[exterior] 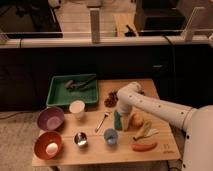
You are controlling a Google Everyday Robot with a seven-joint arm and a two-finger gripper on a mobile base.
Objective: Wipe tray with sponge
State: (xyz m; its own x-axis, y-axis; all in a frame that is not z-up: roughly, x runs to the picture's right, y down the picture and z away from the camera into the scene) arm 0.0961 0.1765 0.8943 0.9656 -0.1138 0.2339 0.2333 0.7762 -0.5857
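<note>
The green tray (56,98) lies at the back left of the wooden table and has dark utensils (76,85) in it. The teal-green sponge (118,121) stands at the table's middle, to the right of the tray. My white arm reaches in from the lower right and bends down. Its gripper (120,111) is down low at the sponge. I cannot tell whether it is touching or holding the sponge.
A white cup (77,108), a purple bowl (50,118), an orange bowl (49,145) holding a white ball, a metal cup (80,139), a blue cup (110,135) and a spoon (102,120) stand left of the sponge. Dark grapes (110,100), an orange fruit (136,120), a banana (145,131) and a carrot (145,146) lie around the arm.
</note>
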